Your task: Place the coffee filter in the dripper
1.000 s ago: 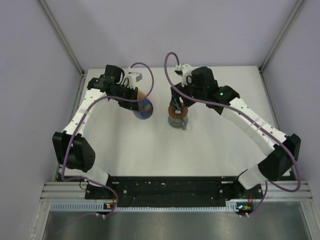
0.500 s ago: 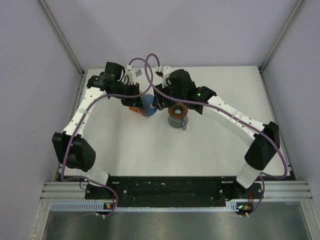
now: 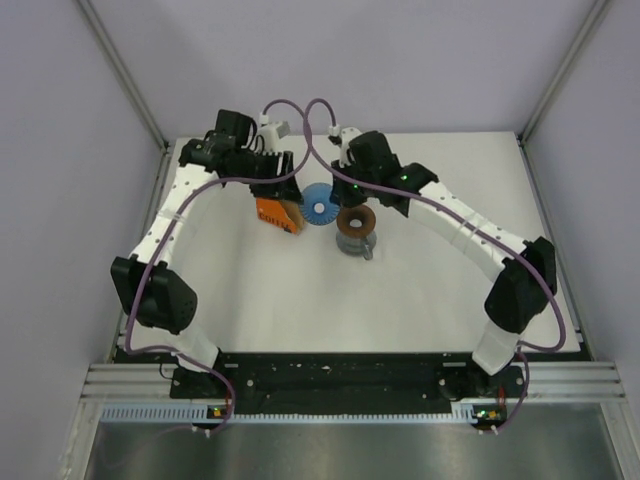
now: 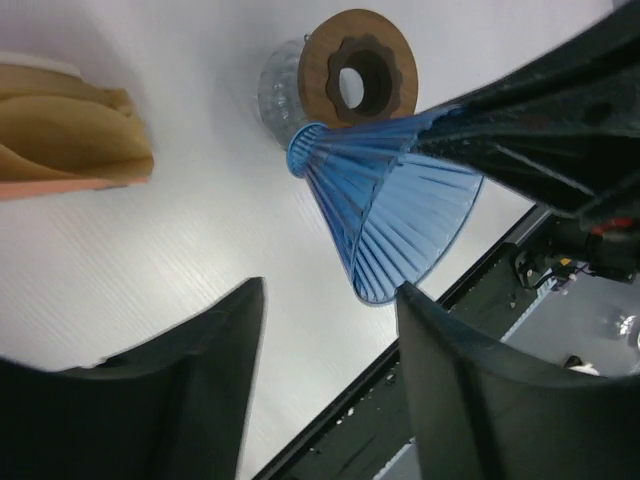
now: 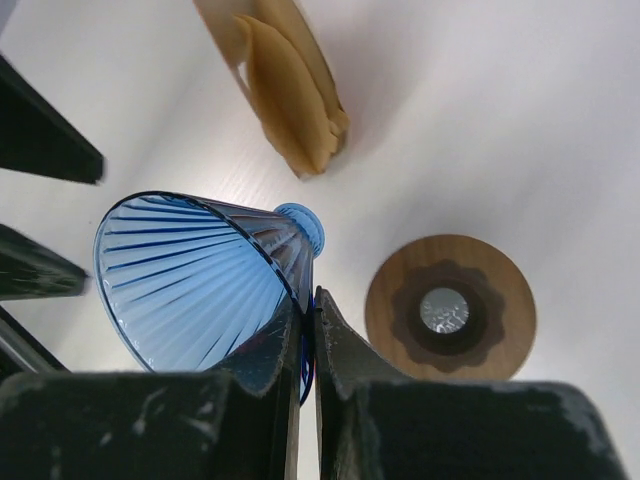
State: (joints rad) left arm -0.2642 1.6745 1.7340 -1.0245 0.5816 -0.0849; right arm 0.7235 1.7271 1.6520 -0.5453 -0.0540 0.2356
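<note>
The filter (image 4: 60,120) looks like light, limp paper, best pinched at its rim. Left claw (image 4: 330,290) apart; right claw (image 5: 305,325) clamped on a blue cone (image 5: 190,285)

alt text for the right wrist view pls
The right gripper pinches the wall of a blue ribbed cone over the white table. A carafe with a round brown collar sits to the cone's right in the picture, tan coffee filters at the top.
</note>
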